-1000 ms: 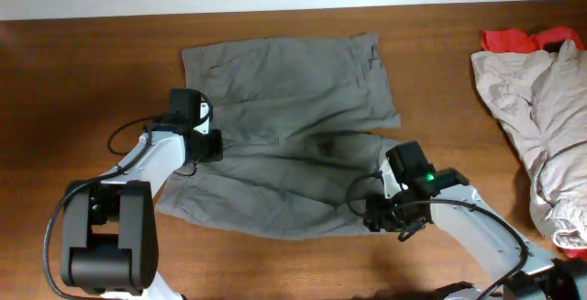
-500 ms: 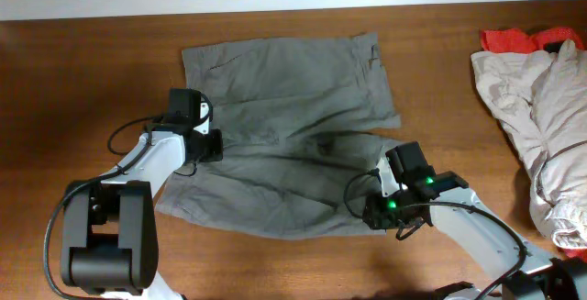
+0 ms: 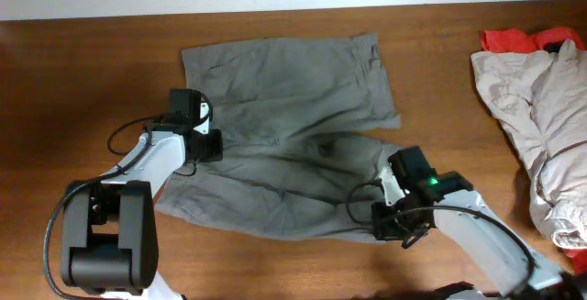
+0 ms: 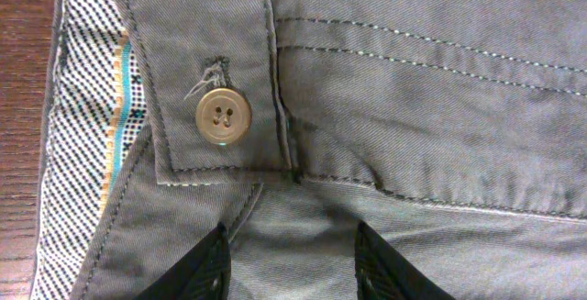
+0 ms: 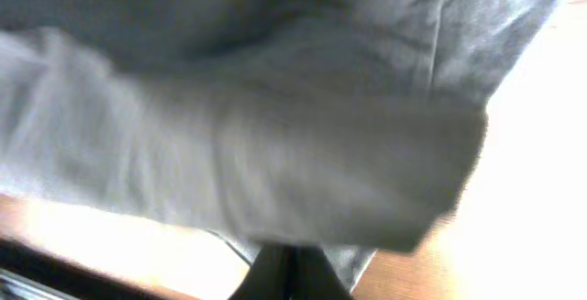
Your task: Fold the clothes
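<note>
The grey-olive shorts [image 3: 293, 126] lie spread flat in the middle of the brown worktop [image 3: 83, 61]. The waist is toward the left and the two wide legs run to the right, one leg farther from the arms and one nearer. The left fingers [image 3: 206, 146] rest on the waist end of the garment. In the left wrist view they stand apart, with flat cloth showing between them just below a pale four-hole button [image 4: 223, 116] sewn beside a seam. A dotted lining [image 4: 87, 135] with a teal and orange stripe shows at the turned-back edge, next to bare wood. The tips show apart in the lower part of that view, so no pinch on the cloth can be made out. The right fingers [image 3: 383, 219] sit at the near right corner of the nearer leg, at its hem. The right wrist view is blurred, but there the dark tips meet, with the hem edge of the shorts running into them, so they look clamped on that corner. At the right end of the worktop, well apart from the shorts, a pale beige garment [image 3: 541, 107] lies crumpled. A red cloth [image 3: 514, 38] shows at its far edge.
</note>
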Controlling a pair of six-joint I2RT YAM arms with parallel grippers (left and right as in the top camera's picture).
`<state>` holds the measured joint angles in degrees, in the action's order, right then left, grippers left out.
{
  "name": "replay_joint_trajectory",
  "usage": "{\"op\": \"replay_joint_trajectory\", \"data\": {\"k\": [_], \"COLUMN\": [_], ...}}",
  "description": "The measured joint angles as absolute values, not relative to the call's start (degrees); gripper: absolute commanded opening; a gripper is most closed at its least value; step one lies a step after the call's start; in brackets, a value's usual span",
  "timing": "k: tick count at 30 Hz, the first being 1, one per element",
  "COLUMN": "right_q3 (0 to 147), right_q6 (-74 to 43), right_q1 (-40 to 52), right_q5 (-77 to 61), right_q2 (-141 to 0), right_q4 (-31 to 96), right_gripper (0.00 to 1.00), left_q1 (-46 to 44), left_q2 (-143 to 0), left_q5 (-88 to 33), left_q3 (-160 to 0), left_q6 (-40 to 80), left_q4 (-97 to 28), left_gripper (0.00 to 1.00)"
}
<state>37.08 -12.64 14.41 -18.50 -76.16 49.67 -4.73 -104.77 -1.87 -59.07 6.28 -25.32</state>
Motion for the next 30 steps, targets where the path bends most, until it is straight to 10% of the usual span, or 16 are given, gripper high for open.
{"op": "replay_joint_trajectory", "data": {"k": [20,22,30], "right_q3": [41.0,41.0,41.0], "right_q6": [-19.7,-20.7,-21.5], "right_q1": [14.4,14.4,14.4], "right_q5": [-21.4,-21.4,-20.9], "right_q2": [-71.5,-71.5,-71.5], "right_q4": [67.5,68.4,70.1], "right_gripper": [0.08,0.28,0.37], "left_q1": [-4.8,-4.8,-4.8], "left_q2": [-104.8,-104.8,-104.8], "left_q5": [-1.9,-1.9,-1.9], "left_q3": [-59.1,-59.1,-59.1], "left_q6": [6.3,6.3,6.2], "left_q4": [-25.4,-25.4,-25.2], "left_gripper": [0.44,0.44,0.54]}}
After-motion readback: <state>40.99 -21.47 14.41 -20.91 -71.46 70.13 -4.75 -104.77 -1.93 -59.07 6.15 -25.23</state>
